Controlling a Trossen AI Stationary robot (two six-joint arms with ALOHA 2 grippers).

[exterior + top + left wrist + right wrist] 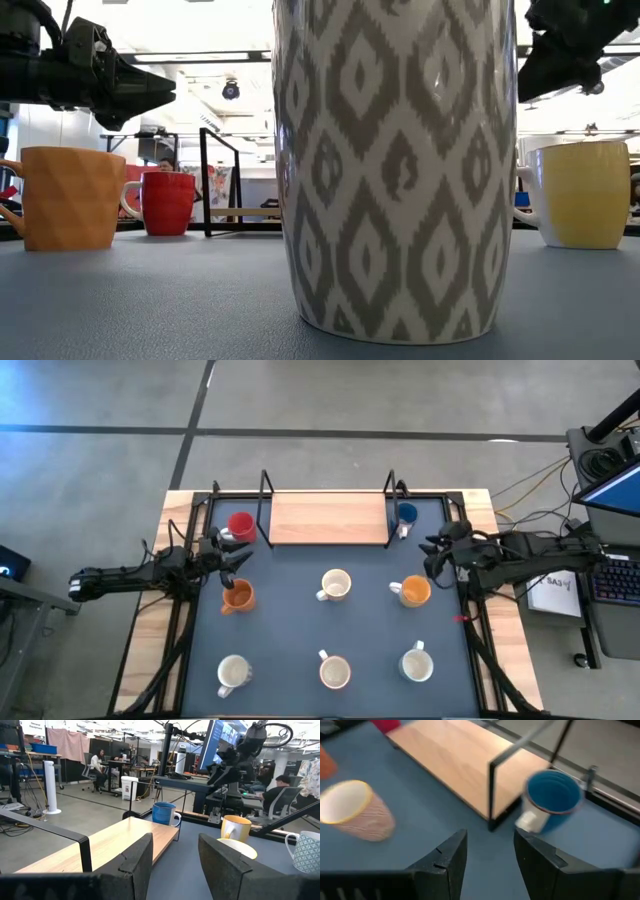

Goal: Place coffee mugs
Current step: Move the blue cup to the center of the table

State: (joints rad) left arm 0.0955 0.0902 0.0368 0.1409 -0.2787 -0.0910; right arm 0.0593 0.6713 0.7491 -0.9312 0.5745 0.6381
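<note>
Mugs sit scattered across your dark blue table mat (300,640), eight in all. At the far edge a wooden shelf (328,518) with a black wire frame lies between the red mug (241,526) on its left end and the blue mug (406,515) on its right end, both on the mat just beside it. In the middle row you have an orange mug (238,596) on the left, a cream mug (335,586) in the centre and a yellow-orange mug (414,592) on the right. The near row holds three pale mugs — one at the left (233,674), one in the centre (334,672), and a patterned one at the right (416,663). Your left gripper (236,557) hangs between the red mug and the orange mug, jaws apart and empty; its wrist view shows both fingers (131,865) spread with nothing between them. Your right gripper (438,552) hovers near the blue mug and above the yellow-orange one — its fingers (445,857) stand partly open, holding nothing, with the blue mug upright on the mat ahead of them.
</note>
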